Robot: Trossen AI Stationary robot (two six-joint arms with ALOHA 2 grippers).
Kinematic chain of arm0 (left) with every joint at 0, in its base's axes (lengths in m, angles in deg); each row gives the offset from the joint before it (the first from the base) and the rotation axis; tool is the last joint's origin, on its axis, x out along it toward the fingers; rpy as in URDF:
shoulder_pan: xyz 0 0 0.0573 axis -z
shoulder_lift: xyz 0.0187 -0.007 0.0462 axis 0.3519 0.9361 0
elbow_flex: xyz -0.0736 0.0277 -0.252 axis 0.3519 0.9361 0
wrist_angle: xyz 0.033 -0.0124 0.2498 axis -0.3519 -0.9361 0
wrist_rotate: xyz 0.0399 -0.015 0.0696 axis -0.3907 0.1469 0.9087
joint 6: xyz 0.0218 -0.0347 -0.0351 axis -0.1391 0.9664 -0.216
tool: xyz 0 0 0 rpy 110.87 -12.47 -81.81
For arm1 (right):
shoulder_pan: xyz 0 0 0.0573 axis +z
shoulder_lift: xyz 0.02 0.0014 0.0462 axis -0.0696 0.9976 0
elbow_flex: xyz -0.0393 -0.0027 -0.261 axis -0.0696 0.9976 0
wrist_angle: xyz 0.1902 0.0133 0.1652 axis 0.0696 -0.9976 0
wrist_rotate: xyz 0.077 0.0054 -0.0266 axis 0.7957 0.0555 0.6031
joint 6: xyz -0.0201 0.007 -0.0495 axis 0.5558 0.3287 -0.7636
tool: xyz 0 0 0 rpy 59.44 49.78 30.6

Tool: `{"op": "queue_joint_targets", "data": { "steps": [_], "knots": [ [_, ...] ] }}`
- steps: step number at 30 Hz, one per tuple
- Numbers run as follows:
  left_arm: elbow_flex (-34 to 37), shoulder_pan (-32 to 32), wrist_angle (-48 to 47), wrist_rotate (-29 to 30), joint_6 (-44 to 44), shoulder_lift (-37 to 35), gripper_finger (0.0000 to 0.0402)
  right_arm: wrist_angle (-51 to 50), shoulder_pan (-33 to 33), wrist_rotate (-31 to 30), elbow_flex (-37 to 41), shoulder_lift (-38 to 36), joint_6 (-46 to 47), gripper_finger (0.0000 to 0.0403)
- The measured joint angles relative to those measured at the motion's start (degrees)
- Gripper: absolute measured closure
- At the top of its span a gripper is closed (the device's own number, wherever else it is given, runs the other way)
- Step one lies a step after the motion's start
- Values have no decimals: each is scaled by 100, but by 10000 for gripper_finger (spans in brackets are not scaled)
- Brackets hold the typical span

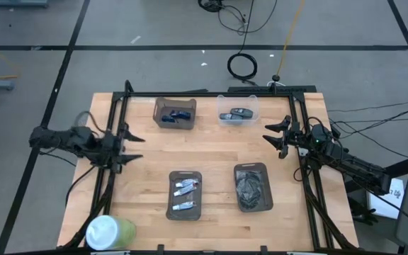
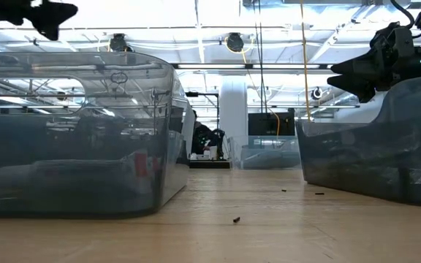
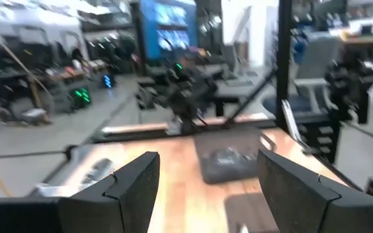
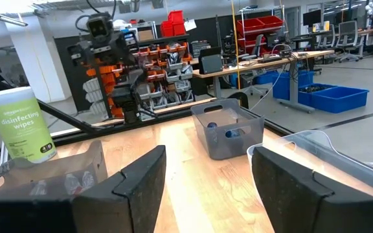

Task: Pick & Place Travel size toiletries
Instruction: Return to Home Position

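Only the high view shows the travel size toiletries (image 1: 184,188) properly: white-and-silver tubes inside the dark tray (image 1: 171,175) at lower centre-left of the frame, in two small clusters. I can't get an exact count.

My left end effector (image 1: 134,148) is at the left edge of the bench (image 1: 211,159) and my right end effector (image 1: 268,134) is at the right edge. Both are well apart from that tray and hold nothing.

The wrist views settle the state. The left end effector (image 3: 203,188) has its fingers spread and released, and so does the right end effector (image 4: 209,181).

The right wrist view reads the wipes canister (image 4: 21,124) label, where the high view gives only its top (image 1: 108,232) at lower left.

In the low view the bins fill both sides with hazy walls, so their contents are hard to make out. The arms are cut off at the upper corners.
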Motion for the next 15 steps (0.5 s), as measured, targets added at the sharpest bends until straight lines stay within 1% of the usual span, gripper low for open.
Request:
{"op": "queue_joint_targets", "data": {
  "steps": [4, 7, 11, 13, 15],
  "knots": [
    [-1, -158, -599, 60, -12, -903, 146, -1, 1, 0, -1, 0, -2, 185],
    [-24, -275, -672, 58, 104, -870, 146, -2, -1, 7, -2, 2, 1, 187],
    [9, -386, -370, 9, 100, -730, 146, 7, -1, 7, -2, 5, 0, 186],
    [120, -421, -660, -129, 37, -796, 146, -1, -2, -5, 0, 3, -2, 185],
    [130, -456, -462, -255, 20, -873, 146, 9, 0, -2, -2, 5, -2, 184]
  ]
}}
